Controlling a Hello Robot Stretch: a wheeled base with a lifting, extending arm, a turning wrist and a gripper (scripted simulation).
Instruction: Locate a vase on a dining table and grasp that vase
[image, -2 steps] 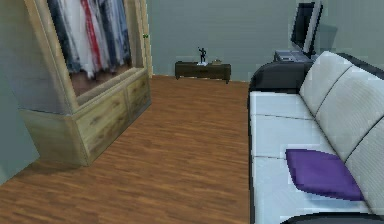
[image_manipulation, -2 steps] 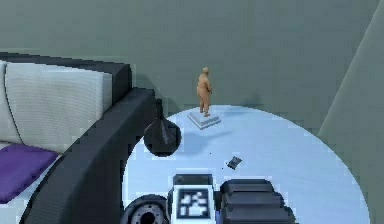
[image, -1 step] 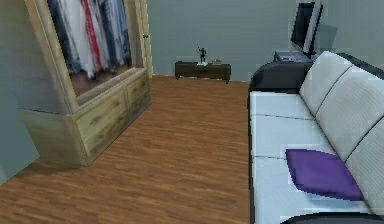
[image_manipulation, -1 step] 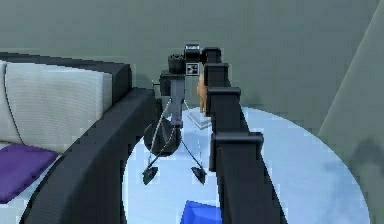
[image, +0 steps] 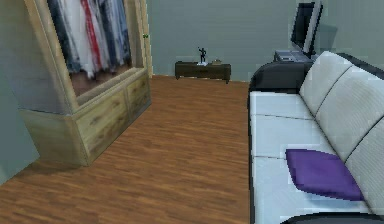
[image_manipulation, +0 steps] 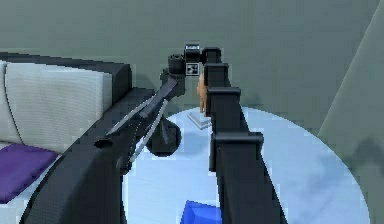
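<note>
Round pale-blue surface (image_manipulation: 300, 170) beside white sofa (image_manipulation: 40, 100). Dark arm (image_manipulation: 235, 150) reaches out across surface. Pincer (image_manipulation: 135, 125) near surface's left edge, dark lump (image_manipulation: 165, 140) by its thin fingers. Cannot tell if pincer holds anything. Orange-brown thing (image_manipulation: 202, 95) stands on white base near surface's far edge, partly hidden by arm; cannot tell if it is vase. Blue thing (image_manipulation: 200, 212) at near edge. Forward view: wardrobe (image: 90, 90) with clothes, purple cushion (image: 322, 172) on sofa.
</note>
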